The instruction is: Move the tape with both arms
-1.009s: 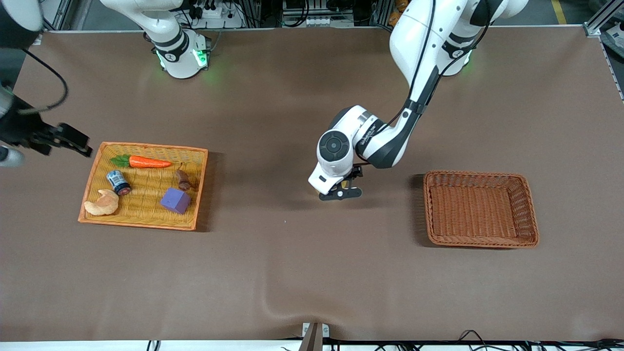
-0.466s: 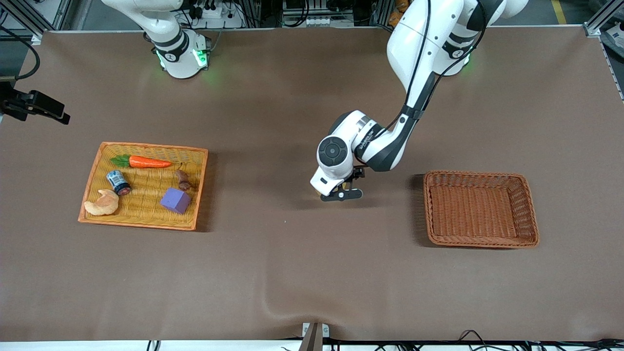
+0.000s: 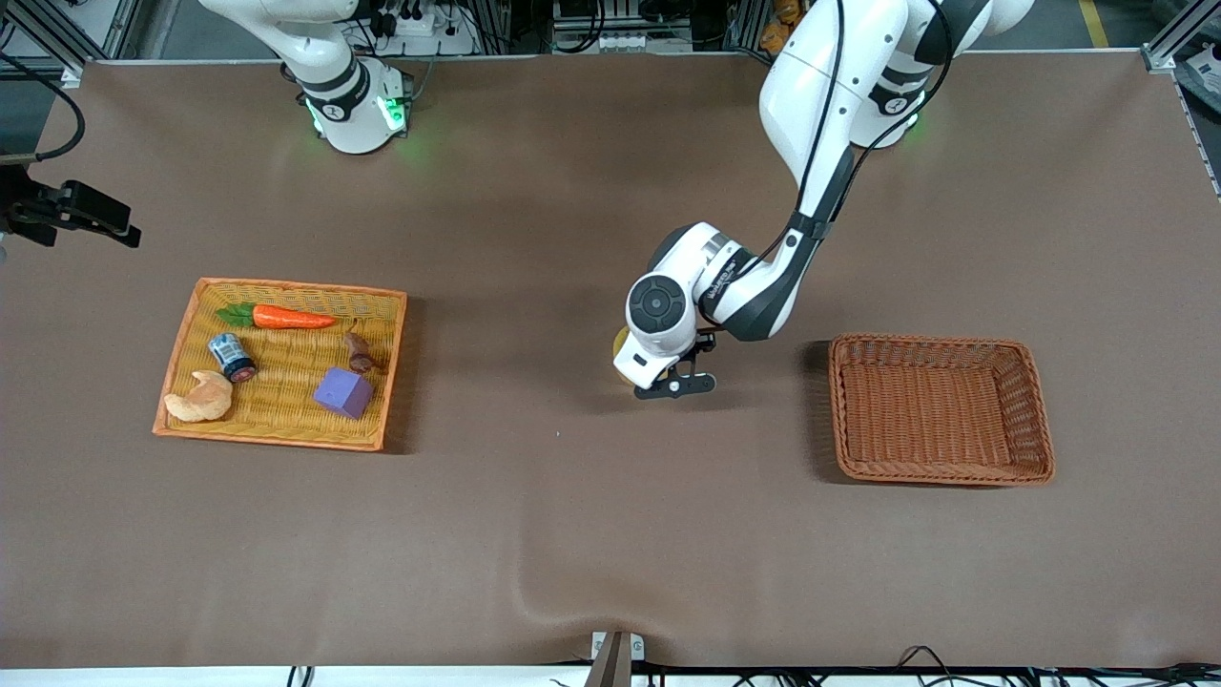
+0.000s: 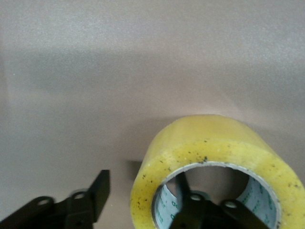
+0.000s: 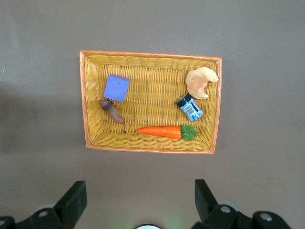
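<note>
The tape point(image 4: 214, 143), a yellow roll with a grey-white core, lies flat on the brown table mid-way between the two baskets. Only a yellow sliver of the tape point(image 3: 621, 341) peeks from under the left arm's wrist. My left gripper point(image 3: 675, 385) is down at the table and open. In the left wrist view this gripper point(image 4: 142, 177) has one finger inside the core and the other outside the roll's wall, with a gap to the wall. My right gripper point(image 3: 107, 218) waits, open and empty, at the right arm's end of the table; it shows in the right wrist view point(image 5: 140, 200) too.
A yellow wicker tray point(image 3: 286, 287) at the right arm's end holds a carrot point(image 3: 291, 318), a blue-labelled can point(image 3: 231, 355), a croissant point(image 3: 199, 397), a purple block point(image 3: 343, 391) and a small brown piece point(image 3: 360, 354). An empty brown basket point(image 3: 940, 410) stands at the left arm's end.
My right gripper has drawn away from the yellow tray toward the robots' bases and stopped. My left gripper has shifted slightly toward the brown basket, uncovering a sliver of the tape.
</note>
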Tool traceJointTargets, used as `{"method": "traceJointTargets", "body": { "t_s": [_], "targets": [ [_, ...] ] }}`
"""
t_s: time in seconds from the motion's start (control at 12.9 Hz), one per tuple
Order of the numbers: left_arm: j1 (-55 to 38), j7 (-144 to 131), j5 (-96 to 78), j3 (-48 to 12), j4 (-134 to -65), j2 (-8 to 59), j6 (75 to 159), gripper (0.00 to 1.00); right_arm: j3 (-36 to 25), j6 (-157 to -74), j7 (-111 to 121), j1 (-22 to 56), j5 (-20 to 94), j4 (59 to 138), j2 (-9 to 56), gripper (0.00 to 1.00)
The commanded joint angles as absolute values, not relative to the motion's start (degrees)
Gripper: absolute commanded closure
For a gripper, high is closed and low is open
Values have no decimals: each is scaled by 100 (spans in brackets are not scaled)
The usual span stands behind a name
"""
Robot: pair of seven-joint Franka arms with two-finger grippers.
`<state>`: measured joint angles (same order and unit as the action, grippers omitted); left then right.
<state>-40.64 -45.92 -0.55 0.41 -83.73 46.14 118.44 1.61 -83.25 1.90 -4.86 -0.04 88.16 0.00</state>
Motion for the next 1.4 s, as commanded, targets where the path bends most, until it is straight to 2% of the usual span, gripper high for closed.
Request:
{"method": "traceJointTargets", "body": {
  "t_s": [0.0, 0.54, 0.93, 1.32],
  "targets": [
    [-4078, -4816, -9, 53, -8315, 4588, 11716, 100, 237, -8323, 281, -536, -88, 8763, 18, 0],
    [-3859, -4878, -201, 105, -8288, 4132, 11444, 100, 220, -8402, 281, -580, -106, 8745, 79, 0],
    [-2807, -4852, -431, 114, -8341, 3560, 10978, 100, 228, -8438, 281, -545, -97, 8745, 79, 0],
    [-1891, -4589, -299, 114, -8964, 3016, 10890, 100, 229, -8438, 281, -545, -88, 8745, 79, 0]
  ]
}}
